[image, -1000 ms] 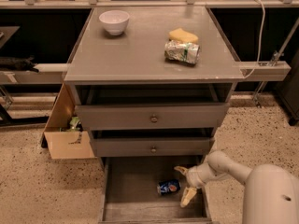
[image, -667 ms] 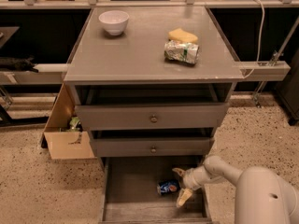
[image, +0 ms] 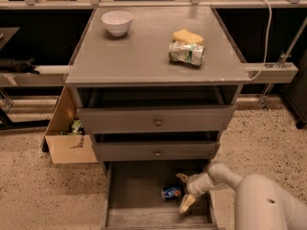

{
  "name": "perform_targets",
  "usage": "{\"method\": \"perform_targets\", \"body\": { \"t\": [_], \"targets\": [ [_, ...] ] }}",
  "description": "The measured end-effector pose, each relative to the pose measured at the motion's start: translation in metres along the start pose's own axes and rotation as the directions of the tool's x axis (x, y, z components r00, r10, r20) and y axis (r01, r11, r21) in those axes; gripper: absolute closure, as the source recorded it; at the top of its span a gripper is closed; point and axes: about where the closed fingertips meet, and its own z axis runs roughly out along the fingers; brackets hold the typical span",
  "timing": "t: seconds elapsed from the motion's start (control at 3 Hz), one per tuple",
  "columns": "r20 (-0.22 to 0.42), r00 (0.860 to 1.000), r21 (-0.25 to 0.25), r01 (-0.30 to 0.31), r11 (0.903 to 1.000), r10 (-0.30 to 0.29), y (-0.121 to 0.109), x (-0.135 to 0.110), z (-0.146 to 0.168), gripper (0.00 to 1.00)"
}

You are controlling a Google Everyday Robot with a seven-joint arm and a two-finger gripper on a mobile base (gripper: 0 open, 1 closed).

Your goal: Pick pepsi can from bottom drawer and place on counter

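Note:
The pepsi can point(image: 172, 192) lies on its side on the floor of the open bottom drawer point(image: 134, 195), right of its middle. My gripper point(image: 184, 191) is inside the drawer just to the right of the can. Its fingers are spread, one fingertip point(image: 182, 177) above the can's level and one fingertip point(image: 185, 205) below, and the can's right end is between them. The counter point(image: 144, 51) is the grey cabinet top above.
On the counter stand a white bowl point(image: 117, 22) at the back left, a yellow sponge point(image: 187, 36) and a green-and-white foil snack bag point(image: 186, 53) at the right. Two shut drawers with round knobs point(image: 157, 122) sit above the open one. A cardboard box point(image: 67, 138) stands left of the cabinet.
My gripper has moved left inside the bottom drawer, closer to the can. The can has not moved.

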Motion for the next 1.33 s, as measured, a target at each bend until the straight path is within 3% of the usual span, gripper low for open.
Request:
{"method": "perform_targets", "body": {
  "t": [0.33,0.67,1.33],
  "targets": [
    [-0.007,1.000,-0.010,0.002,0.9999,-0.002,-0.006,0.019,0.025,0.15],
    [-0.017,1.000,-0.019,0.005,0.9998,-0.006,-0.008,0.031,0.042,0.38],
    [0.051,0.997,0.012,0.049,0.9987,-0.049,-0.011,0.018,0.031,0.86]
  ]
}}
